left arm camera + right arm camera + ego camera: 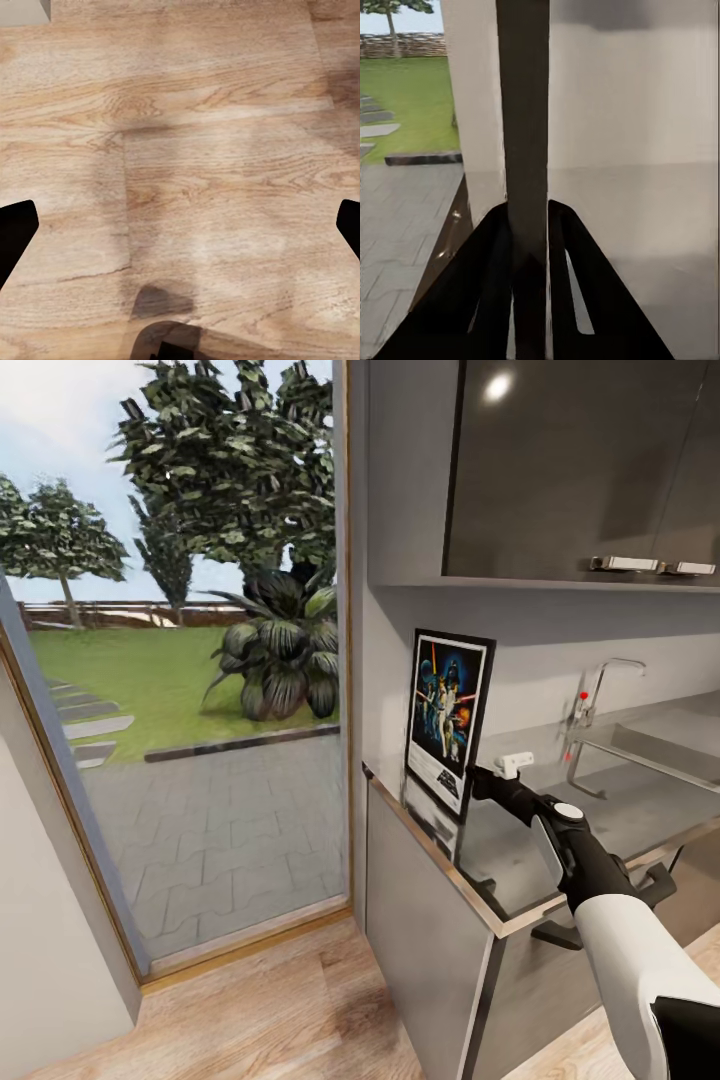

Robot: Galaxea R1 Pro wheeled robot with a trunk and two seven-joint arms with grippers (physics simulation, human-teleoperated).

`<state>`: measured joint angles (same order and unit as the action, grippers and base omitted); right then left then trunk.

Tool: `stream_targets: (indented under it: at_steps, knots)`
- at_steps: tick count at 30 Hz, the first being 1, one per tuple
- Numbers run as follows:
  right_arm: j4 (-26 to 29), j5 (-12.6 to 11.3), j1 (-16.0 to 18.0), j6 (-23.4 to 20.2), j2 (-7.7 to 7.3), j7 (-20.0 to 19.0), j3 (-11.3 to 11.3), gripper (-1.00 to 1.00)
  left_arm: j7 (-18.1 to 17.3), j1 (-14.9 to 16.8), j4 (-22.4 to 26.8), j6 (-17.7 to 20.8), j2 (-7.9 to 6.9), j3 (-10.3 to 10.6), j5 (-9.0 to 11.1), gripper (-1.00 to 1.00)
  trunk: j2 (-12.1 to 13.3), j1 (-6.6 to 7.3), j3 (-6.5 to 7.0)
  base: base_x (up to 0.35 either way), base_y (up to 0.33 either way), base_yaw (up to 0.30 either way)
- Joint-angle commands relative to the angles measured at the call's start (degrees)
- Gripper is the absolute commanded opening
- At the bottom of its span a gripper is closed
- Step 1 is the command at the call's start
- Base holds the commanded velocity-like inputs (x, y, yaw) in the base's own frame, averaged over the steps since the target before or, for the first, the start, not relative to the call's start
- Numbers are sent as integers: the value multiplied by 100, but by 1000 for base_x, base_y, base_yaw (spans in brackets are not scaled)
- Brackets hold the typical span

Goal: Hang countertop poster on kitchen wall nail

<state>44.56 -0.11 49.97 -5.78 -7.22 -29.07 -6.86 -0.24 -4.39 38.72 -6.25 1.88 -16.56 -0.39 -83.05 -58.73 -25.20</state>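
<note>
1. The poster (447,723) is seen held upright above the left end of the kitchen countertop (640,810), its long axis vertical and its lower edge just above the counter's pale edge strip.
2. The right gripper (478,778) is closed on the poster at its lower right edge; in the right wrist view the sheet (526,127) is seen edge-on, pinched between the two dark fingers (487,277).
3. The left gripper is pointed down at the wooden floor (180,150); only its dark fingertips (15,232) are seen at the edges, spread wide and empty.
4. No wall nail can be made out on the pale wall (400,480).
5. It is judged that the carry belongs to the right arm, and that the poster must be kept upright and raised toward the wall.
</note>
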Motion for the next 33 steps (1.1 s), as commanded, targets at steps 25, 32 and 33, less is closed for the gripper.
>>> stream_targets:
  at_steps: [25, 32, 33]
  knots:
    - [960, -16, -4, -700, 10, -79, 4, -100, -3, 0, 7, -8, 5, -14, -3, 100, -3, 0, -5, -1, 0, 0]
    - [981, -23, -11, -721, 10, -84, 1, -100, -3, 0, 4, -10, 5, -14, -4, 100, -3, 0, -5, -241, 0, 0]
    - [981, -23, -11, -721, 10, -87, 1, -100, -3, 0, 4, -12, 5, -14, -2, 100, -3, 0, -5, -323, 0, 0]
